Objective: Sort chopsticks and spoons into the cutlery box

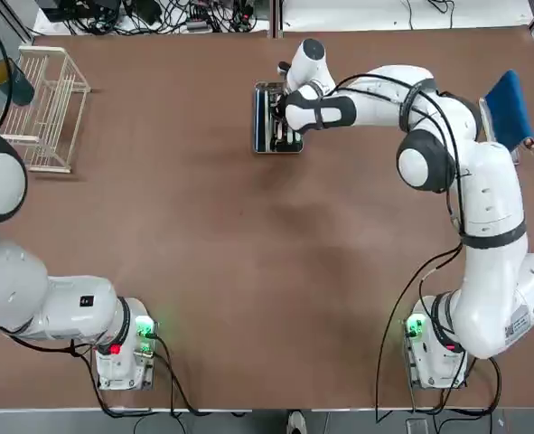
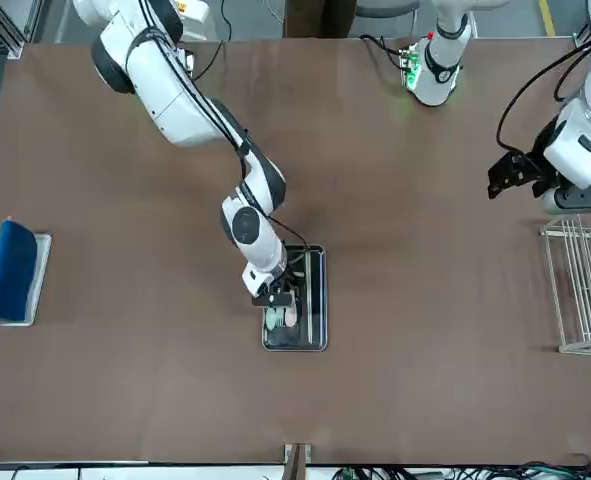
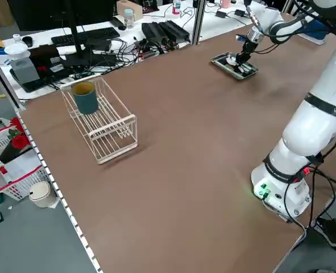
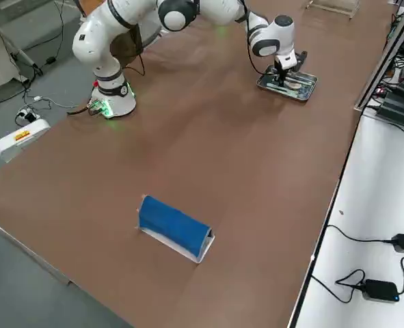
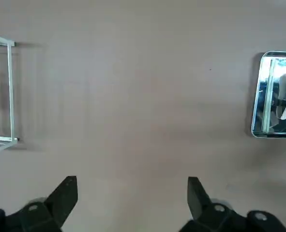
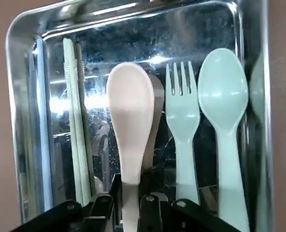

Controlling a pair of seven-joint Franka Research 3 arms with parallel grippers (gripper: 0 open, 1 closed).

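The right gripper (image 6: pixel 129 200), pointing down inside the shiny rectangular metal tray (image 6: pixel 155 121), is closed on the pale cream-white plastic spoon (image 6: pixel 129 111). Beside its fingers lie pale thin chopsticks (image 6: pixel 77 121) on one side, a mint-green plastic fork (image 6: pixel 183 125) and spoon (image 6: pixel 223 106) on the other; the raised rim surrounds them. The open left gripper (image 5: pixel 133 203) hangs over bare brown table (image 5: pixel 133 121).

Beneath the right gripper (image 6: pixel 130 198), the shiny metal cutlery box (image 6: pixel 268 121) holds slim pale chopsticks (image 6: pixel 77 125) and a mint spoon (image 6: pixel 223 101); a pinkish spoon (image 6: pixel 130 111) is gripped.
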